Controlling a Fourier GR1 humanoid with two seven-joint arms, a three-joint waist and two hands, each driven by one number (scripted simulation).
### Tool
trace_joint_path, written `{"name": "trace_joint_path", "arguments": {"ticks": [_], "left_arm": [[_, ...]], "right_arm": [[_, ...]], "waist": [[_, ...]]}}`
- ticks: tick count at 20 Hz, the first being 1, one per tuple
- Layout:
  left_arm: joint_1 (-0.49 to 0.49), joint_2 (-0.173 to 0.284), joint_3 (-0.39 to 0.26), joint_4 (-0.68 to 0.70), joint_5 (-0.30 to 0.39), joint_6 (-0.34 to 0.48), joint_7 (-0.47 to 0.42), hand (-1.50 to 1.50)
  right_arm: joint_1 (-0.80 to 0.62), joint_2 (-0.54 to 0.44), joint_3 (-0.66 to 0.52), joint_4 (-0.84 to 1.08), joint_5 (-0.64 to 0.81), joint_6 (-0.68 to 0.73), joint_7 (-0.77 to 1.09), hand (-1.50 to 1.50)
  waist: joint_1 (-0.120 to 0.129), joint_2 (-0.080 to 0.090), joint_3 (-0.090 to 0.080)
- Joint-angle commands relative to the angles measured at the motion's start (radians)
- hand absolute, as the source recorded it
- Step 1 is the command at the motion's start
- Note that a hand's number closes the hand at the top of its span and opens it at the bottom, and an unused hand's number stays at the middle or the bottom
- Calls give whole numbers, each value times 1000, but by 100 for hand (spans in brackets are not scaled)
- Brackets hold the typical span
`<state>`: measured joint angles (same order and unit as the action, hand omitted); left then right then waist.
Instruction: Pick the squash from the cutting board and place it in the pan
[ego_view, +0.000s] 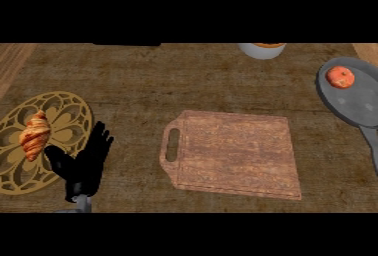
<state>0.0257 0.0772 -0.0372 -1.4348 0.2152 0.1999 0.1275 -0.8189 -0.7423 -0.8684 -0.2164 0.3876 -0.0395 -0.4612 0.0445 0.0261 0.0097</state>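
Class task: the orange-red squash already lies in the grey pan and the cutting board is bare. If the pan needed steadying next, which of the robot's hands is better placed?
Only the left hand shows, open beside the croissant plate, far from the pan holding the squash. The pan's side favours the right hand, which is out of view.

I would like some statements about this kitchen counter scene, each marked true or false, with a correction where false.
1. The brown wooden cutting board has nothing on it. True.
2. The round orange-red squash lies in the grey metal pan. True.
3. The golden croissant lies on the cutting board. False: it lies on the round golden patterned plate at the left.
4. The robot's black left hand holds the squash. False: it is open, holding nothing, beside the plate.
5. The right hand is visible. False: it is out of view.
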Motion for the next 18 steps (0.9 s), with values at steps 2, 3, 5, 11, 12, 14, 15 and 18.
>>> {"name": "trace_joint_path", "arguments": {"ticks": [2,3,5,11,12,14,15,18], "left_arm": [[26,-12,-13,6,-12,3,-15,0],[23,-1,7,30,1,-11,-23,0],[49,16,9,-27,0,-9,-2,0],[42,-14,-8,-50,-17,23,35,0],[30,-25,17,68,-6,-16,-71,0],[2,-8,2,-51,-15,29,74,0],[44,1,22,23,-15,-14,-28,0],[25,-31,-7,-16,-46,43,21,0]], "right_arm": [[98,-34,-56,29,-80,246,-131,-150],[93,-85,-47,29,-76,307,-105,-150],[129,-66,-43,32,-88,354,-136,-150],[177,-20,5,-7,-105,315,-169,-150],[195,-36,6,-16,-117,330,-161,-150],[208,-8,14,-29,-138,296,-152,-150],[227,11,32,-28,-129,283,-177,-150],[211,-44,40,-61,-170,311,-95,-150]], "waist": [[-15,-8,-3],[-16,-9,-4],[-17,-15,-5],[-24,-20,-7],[-31,-20,-8],[-32,-22,-8],[-30,-21,-8],[-34,-23,-9]]}}
